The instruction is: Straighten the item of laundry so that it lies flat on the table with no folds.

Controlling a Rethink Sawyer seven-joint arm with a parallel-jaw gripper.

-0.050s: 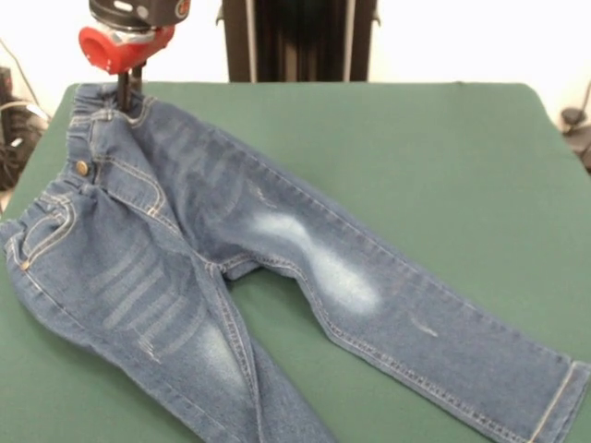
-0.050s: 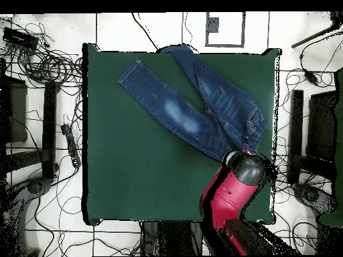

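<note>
Denim, front view: one pair of jeans (image 1: 231, 268) lies spread near the table's (image 1: 416, 157) left edge, waistband at the far left corner, one leg running toward the near right corner, the other off the near edge
Gripper, front view: one gripper (image 1: 129, 97) comes down on the waistband at that corner; its fingers are closed and the tips meet the cloth, yet whether they pinch the denim I cannot tell
Folds, front view: waist and hip by the left edge look rumpled; the long leg lies fairly flat
Risk, front view: a pull from the waistband toward the corner could drag the jeans off the edge, since they already lie close to it
Denim, overhead view: the same one pair of jeans (image 2: 194, 107) lies toward the table's (image 2: 134, 174) top and right edges, one cuff overhanging the top edge
Arm, overhead view: one red arm (image 2: 228, 194) hides the gripper, so the grasp stays unclear
Risk, overhead view: a shallow pinch may slip, or lifting may bunch the legs into new folds
Count: one jeans, one table, one gripper
</note>
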